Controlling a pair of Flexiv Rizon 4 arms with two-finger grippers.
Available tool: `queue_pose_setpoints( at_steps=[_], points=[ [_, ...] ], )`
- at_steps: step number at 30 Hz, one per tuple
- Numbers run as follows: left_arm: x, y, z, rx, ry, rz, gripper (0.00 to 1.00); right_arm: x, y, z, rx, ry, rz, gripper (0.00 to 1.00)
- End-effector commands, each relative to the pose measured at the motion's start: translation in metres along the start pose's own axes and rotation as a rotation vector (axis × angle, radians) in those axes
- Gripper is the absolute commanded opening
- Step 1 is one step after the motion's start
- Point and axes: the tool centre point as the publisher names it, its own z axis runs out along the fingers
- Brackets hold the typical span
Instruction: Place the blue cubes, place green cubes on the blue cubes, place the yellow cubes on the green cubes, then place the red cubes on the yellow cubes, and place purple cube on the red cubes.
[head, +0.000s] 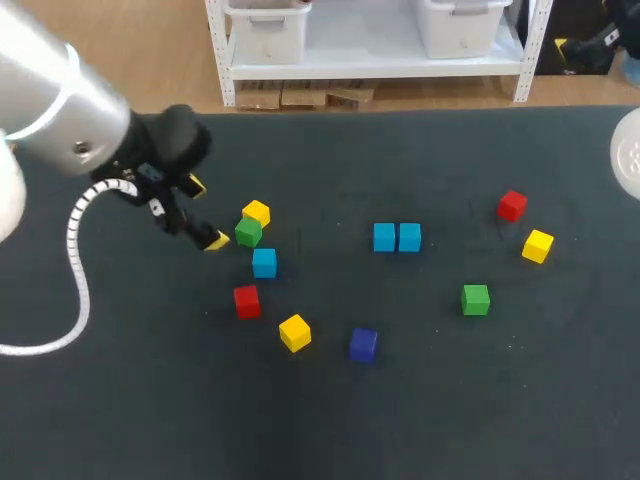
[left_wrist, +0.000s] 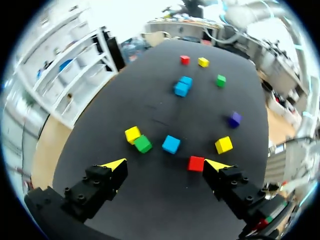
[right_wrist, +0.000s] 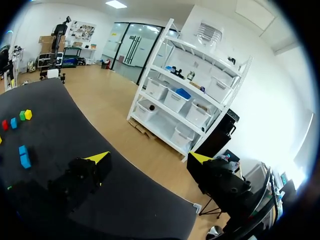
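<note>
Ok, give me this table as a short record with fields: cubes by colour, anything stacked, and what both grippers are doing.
small blue cubes: three, two of them touching side by side
green cubes: two, apart
yellow cubes: three, one touching a green cube
red cubes: two
purple cube: one
stacked: none
left gripper: open, empty, near the yellow-green pair
right gripper: open, empty, by the edge of the dark table

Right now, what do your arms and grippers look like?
My left arm is silver, with black wrist and white coiled cable. Of the right arm a white rounded part and the black wrist show. The left gripper and right gripper are black with yellow tips.
</note>
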Motion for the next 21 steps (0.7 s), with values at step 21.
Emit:
queue_pose_setpoints(
  at_steps=[21],
  points=[
    [-0.029,-0.015,0.060,0.053,0.240,0.245,1.00,-0.001,0.001,-0.001,0.004,0.003,0.001,1.00]
  ],
)
